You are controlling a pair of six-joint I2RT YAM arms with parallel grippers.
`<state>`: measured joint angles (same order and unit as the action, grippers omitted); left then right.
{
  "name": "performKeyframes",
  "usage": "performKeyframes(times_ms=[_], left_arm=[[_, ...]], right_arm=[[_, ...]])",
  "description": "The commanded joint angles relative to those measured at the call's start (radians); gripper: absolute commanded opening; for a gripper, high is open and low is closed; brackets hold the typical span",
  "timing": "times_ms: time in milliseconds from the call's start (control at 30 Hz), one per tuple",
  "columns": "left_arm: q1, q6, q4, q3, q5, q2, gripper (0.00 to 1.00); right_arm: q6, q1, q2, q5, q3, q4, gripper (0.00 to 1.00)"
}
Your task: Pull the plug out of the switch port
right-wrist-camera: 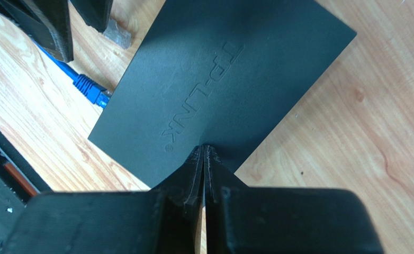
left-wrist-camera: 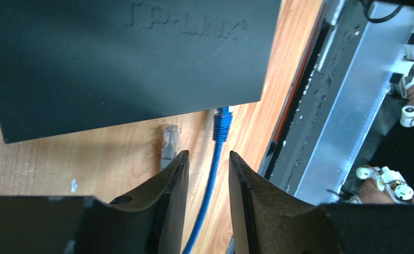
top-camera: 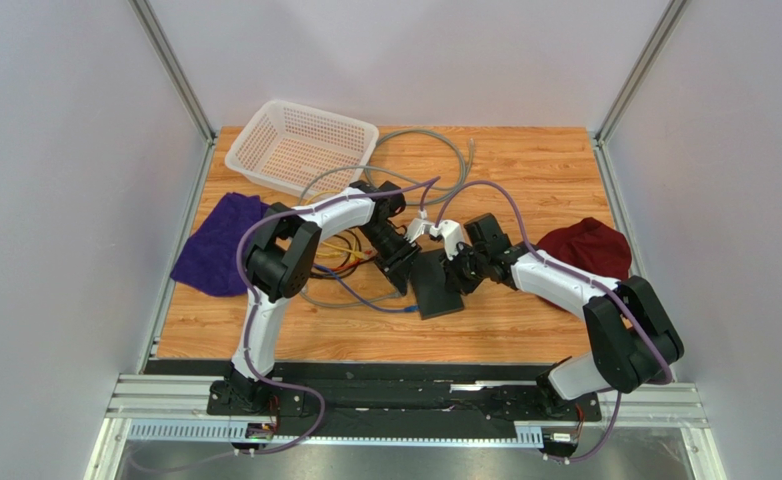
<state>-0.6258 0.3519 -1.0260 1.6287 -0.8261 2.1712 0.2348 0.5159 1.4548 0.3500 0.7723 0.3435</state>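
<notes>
Wooden table [top-camera: 525, 170]: my right gripper [right-wrist-camera: 204, 149], jaws closed, braces the switch [right-wrist-camera: 230, 79]; left gripper [left-wrist-camera: 208, 154], jaws apart, straddles the six-o'clock plug [left-wrist-camera: 223, 123]'s cable [left-wrist-camera: 203, 203].

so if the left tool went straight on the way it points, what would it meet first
Probably the blue plug seated in the switch: the left tool stands open astride the blue cable, aimed along it at the plug. Depth is unclear; it might ride over onto the switch.
</notes>
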Motion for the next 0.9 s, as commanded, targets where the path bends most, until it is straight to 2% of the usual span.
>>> performKeyframes(times_ms=[0, 233, 300, 400, 433, 633, 700, 800, 867], left_arm=[[0.011, 0.074, -0.039, -0.027, 0.024, 0.032, 0.41], [-0.003, 0.05, 0.026, -0.099, 0.039, 0.036, 0.42], [-0.014, -0.012, 0.099, -0.119, 0.146, 0.035, 0.43], [-0.018, -0.034, 0.119, -0.124, 0.286, 0.018, 0.44], [-0.017, -0.037, 0.121, -0.113, 0.374, 0.003, 0.44], [0.014, -0.018, 0.132, -0.009, 0.592, -0.013, 0.46], [0.012, -0.014, 0.129, 0.013, 0.607, 0.001, 0.46], [0.012, -0.043, 0.116, 0.033, 0.552, 0.007, 0.46], [0.011, -0.022, 0.101, 0.025, 0.41, -0.008, 0.45]], right_arm=[[0.035, -0.004, 0.044, -0.029, 0.002, 0.014, 0.04], [0.011, -0.004, 0.022, -0.029, -0.007, 0.022, 0.04], [0.009, -0.002, 0.019, -0.028, -0.01, 0.022, 0.04], [0.009, -0.004, 0.013, -0.029, -0.014, 0.022, 0.04], [0.009, -0.004, 0.01, -0.029, -0.016, 0.019, 0.04], [0.009, -0.004, 0.001, -0.028, -0.024, 0.017, 0.04], [0.011, -0.004, -0.004, -0.029, -0.024, 0.017, 0.04], [0.015, -0.004, -0.016, -0.036, -0.028, 0.017, 0.04], [0.018, -0.004, -0.024, -0.045, -0.036, 0.017, 0.04]])
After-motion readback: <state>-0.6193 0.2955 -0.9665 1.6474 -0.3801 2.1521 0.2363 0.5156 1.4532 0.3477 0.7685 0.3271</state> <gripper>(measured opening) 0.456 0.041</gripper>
